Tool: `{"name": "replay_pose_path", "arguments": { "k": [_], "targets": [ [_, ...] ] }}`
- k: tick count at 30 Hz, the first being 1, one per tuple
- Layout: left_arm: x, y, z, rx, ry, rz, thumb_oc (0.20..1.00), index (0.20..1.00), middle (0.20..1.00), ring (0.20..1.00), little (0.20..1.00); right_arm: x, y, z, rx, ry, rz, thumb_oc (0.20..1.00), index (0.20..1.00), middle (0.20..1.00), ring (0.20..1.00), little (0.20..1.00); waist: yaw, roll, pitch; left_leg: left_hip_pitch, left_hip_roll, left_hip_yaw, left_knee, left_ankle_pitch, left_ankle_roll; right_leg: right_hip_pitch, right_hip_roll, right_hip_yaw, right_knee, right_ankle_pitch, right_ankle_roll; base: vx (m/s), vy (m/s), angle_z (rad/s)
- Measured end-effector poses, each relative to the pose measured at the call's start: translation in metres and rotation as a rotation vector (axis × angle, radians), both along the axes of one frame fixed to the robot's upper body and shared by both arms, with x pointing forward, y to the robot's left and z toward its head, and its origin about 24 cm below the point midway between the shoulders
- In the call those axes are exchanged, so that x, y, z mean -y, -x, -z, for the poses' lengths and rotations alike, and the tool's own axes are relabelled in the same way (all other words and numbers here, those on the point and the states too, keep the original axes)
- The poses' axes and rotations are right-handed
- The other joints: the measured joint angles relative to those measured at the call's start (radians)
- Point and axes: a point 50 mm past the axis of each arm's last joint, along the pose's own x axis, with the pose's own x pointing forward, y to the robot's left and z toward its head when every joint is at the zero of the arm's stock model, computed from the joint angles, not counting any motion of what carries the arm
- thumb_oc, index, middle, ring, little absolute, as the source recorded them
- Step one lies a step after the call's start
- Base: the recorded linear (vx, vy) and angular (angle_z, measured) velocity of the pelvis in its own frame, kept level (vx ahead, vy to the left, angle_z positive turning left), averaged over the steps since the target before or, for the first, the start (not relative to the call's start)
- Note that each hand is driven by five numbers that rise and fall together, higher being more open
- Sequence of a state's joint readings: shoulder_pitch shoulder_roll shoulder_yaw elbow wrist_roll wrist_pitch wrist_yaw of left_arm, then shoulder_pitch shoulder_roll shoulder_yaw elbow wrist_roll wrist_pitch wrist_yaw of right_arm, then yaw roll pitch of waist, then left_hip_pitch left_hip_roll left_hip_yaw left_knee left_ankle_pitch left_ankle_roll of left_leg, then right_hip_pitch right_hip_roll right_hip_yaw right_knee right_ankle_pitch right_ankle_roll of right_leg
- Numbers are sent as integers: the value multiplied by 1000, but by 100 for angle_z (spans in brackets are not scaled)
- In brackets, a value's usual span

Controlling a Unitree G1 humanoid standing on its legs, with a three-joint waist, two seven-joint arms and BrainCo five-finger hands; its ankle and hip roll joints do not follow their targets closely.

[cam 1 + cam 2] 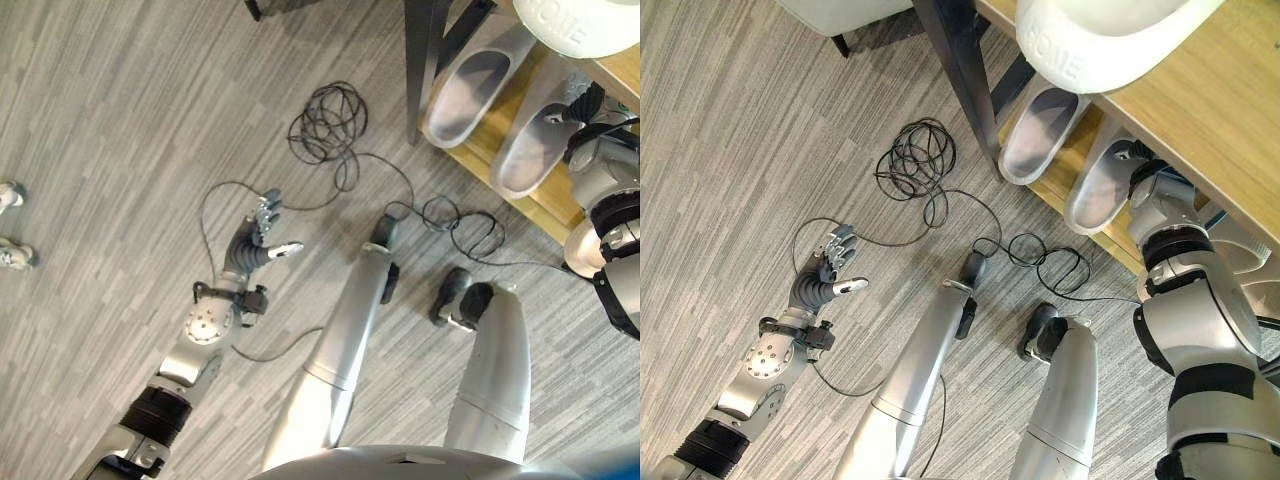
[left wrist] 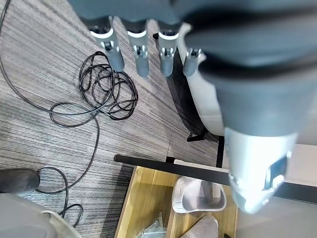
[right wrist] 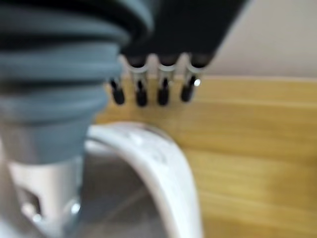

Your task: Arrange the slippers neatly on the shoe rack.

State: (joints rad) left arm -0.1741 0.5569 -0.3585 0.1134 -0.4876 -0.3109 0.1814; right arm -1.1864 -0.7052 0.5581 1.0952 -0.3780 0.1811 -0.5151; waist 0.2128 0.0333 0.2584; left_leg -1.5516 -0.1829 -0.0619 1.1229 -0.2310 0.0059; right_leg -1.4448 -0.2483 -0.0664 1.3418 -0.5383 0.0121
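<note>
On lower shelf (image 1: 1055, 195), two grey slippers (image 1: 1040, 133).

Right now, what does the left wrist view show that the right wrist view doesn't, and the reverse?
Left wrist view: the left hand, fingers straight, above the grey striped floor, with the black metal rack frame beyond. Right wrist view: the right hand, fingers straight, close over the rim of a pale grey slipper. Both: the light wooden rack shelf bearing slippers.

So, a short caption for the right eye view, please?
Two grey slippers side by side on the wooden shoe rack; left hand open.
</note>
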Motion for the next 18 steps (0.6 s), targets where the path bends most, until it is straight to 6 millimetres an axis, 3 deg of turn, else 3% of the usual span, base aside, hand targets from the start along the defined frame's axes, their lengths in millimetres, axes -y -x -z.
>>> {"name": "replay_pose_path", "arguments": {
  "k": [2,5,11,18],
  "targets": [
    [4,-15,-18,68,2,-7,1000,1000,1000,1000,1000,-23,-7,-6,26,-15,-61,1000,1000,1000,1000,1000,-28,0,0,0,10,1,4,0,2,1,9,0,-3,7,1,-42,-14,-14],
    [7,-20,-25,90,18,-5,1000,1000,1000,1000,1000,-27,-8,-9,43,-22,-69,1000,1000,1000,1000,1000,-43,-1,0,9,18,1,1,1,2,11,17,0,-14,13,3,-68,-6,-8],
    [5,-22,-7,17,-5,-24,1000,1000,1000,1000,1000,-36,-12,-2,37,-98,-97,1000,1000,1000,1000,1000,-57,-2,0,47,29,1,-25,9,2,42,30,1,-41,29,-1,-36,-8,-5],
    [4,-23,-3,-3,-6,-31,1000,1000,1000,1000,1000,-48,-15,9,50,-205,-125,1000,1000,1000,1000,1000,-61,-2,1,49,39,1,-24,12,1,40,39,1,-40,37,-10,-11,4,-2]
  ]
}}
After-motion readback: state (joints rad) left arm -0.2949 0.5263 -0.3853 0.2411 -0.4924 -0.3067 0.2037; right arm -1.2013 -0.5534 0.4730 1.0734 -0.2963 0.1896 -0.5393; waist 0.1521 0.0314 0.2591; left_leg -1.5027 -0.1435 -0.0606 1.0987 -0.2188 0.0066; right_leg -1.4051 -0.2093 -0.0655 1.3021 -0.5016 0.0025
